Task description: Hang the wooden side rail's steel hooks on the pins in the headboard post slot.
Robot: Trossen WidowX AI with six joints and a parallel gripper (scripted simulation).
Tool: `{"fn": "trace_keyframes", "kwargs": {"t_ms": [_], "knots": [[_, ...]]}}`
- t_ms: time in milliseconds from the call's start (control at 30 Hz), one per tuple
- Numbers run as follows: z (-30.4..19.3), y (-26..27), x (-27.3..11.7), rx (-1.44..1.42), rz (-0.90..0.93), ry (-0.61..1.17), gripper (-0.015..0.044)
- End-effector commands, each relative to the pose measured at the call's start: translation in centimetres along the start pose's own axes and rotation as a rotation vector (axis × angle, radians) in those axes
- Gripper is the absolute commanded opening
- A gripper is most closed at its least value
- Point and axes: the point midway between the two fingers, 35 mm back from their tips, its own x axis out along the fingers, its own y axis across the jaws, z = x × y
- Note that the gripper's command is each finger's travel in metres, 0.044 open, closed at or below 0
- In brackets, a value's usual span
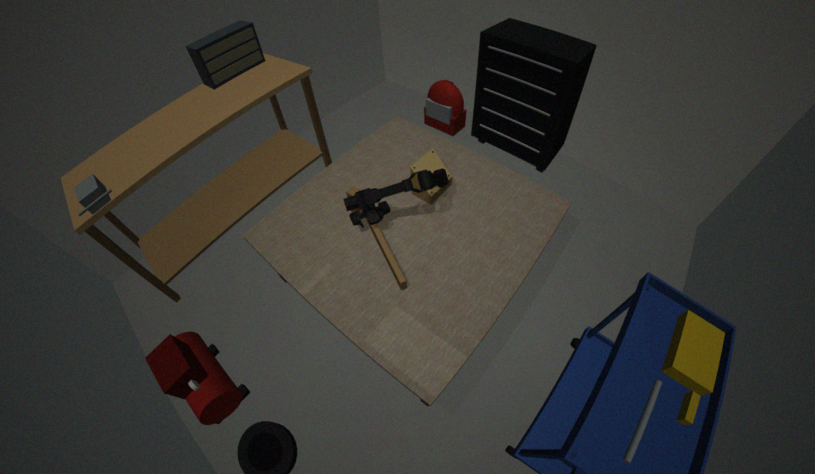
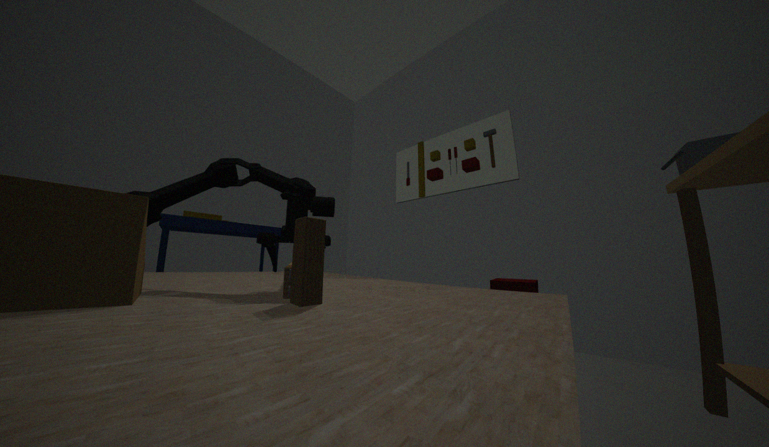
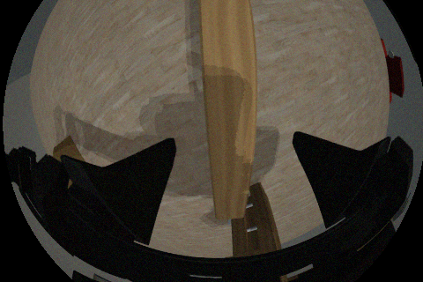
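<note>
The wooden side rail (image 1: pixel 388 253) (image 3: pixel 229 97) lies on the table, its near end beside the post's foot. In the exterior view only a little of the rail (image 2: pixel 287 283) shows behind the post. The headboard post (image 1: pixel 351 191) (image 2: pixel 309 261) (image 3: pixel 263 220) stands upright; the arm partly covers it in the top view. Two metal pins (image 3: pixel 251 229) (image 3: pixel 249 205) show on it in the wrist view. The rail's hooks are mostly hidden under its end. My gripper (image 3: pixel 236 141) (image 1: pixel 372 218) is open and empty, pointing down above the rail near its post end, one finger on each side.
The arm is mounted at a pale wooden block (image 1: pixel 432 162) (image 2: pixel 59 244) on the table (image 1: pixel 486 247) (image 2: pixel 432 356). A workbench (image 1: pixel 180 118), a black drawer cabinet (image 1: pixel 528 94), a blue cart (image 1: pixel 610 377) and a red compressor (image 1: pixel 212 377) stand around the table.
</note>
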Motion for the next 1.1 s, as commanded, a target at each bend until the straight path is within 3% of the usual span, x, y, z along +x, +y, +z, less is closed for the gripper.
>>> {"fn": "trace_keyframes", "kwargs": {"t_ms": [0, 667, 1067], "knots": [[-0.1, 0.3, 0.9, 0.011, 0.01, -0.006, 0.044], [0.0, 0.5, 3.5, 0.007, 0.013, -0.009, 0.044], [0.0, 0.5, 3.5, 0.007, 0.013, -0.009, 0.0125]]}}
